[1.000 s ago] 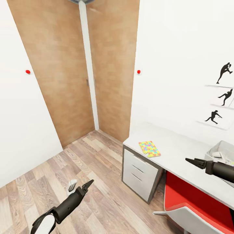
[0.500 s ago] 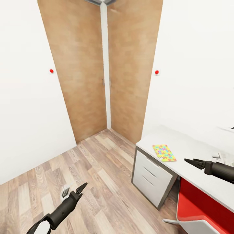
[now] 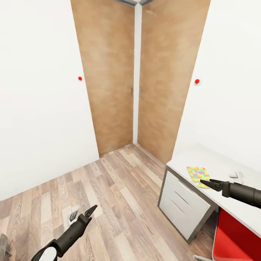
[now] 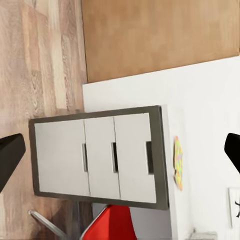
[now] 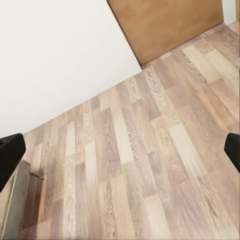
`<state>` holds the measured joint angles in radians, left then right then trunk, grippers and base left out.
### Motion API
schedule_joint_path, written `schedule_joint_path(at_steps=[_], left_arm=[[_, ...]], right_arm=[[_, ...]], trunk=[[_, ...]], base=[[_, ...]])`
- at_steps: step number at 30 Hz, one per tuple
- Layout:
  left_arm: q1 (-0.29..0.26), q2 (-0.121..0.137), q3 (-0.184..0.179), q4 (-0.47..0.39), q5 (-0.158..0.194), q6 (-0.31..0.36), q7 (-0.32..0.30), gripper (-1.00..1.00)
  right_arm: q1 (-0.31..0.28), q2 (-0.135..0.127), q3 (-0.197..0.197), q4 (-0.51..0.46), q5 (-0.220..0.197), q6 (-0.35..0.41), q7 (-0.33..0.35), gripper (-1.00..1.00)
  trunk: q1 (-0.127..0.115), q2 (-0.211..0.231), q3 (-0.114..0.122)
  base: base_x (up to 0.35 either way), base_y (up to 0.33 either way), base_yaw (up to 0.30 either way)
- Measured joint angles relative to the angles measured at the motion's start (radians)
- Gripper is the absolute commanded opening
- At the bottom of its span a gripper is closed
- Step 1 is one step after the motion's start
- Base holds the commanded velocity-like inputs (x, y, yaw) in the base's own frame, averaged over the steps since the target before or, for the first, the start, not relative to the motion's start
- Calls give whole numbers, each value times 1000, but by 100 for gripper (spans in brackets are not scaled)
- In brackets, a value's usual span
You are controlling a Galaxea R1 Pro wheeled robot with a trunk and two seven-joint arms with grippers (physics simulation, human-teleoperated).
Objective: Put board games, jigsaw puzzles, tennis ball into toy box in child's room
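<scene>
One multicoloured jigsaw puzzle lies flat near the end of the light grey table, above its white drawers. My right gripper hovers open just over the puzzle's near edge, holding nothing. Low at the left, my left gripper hangs open and empty over the wood floor. The left wrist view looks across at the drawers and the puzzle edge-on between that gripper's spread fingers. The toy box, board games and tennis ball are out of view.
Wooden wardrobe doors fill the corner ahead, between white walls. A red chair sits tucked under the table. The right wrist view faces floor and wall.
The camera has swung left, so the table has slid to the right and the tub and wall pictures have left the picture. Both arms keep their pose, grippers still open.
</scene>
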<state>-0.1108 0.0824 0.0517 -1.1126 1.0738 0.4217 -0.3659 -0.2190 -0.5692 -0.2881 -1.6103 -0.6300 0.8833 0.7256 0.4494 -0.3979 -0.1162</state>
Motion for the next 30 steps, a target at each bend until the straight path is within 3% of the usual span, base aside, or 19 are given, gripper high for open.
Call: schedule_joint_path(at_steps=[16,30], left_arm=[[-58,-4,-7,84,-22,-4,14,100],[-71,-34,-7,94,-40,-2,9,100]], right_arm=[[-1,27,14,0,1,-16,-12,100],[-3,33,15,0,9,-21,-92,100]], trunk=[[0,0,-4],[0,0,-5]], base=[[0,0,285],[0,0,282]])
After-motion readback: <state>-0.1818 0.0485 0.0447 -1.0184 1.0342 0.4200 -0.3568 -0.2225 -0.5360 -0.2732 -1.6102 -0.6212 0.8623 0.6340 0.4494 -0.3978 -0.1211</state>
